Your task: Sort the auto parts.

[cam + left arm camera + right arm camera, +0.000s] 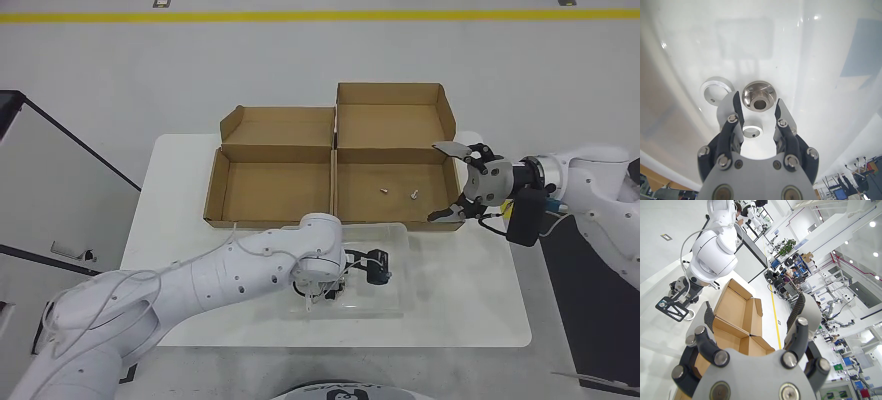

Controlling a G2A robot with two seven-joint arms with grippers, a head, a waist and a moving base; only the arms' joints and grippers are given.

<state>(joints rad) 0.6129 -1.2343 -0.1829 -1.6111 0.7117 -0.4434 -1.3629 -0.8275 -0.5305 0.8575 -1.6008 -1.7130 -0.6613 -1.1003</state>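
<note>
Low in the tray, left gripper straddles flanged hub, fingers apart.

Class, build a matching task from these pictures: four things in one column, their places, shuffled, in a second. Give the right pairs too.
1 flanged hub
2 two screws
3 large ring
4 right gripper

A in the cardboard box nearer the right arm
B open, at that box's outer side
C between the open fingers of the left gripper
D beside the hub in the clear tray

Pairs: 1-C; 2-A; 3-D; 4-B
</note>
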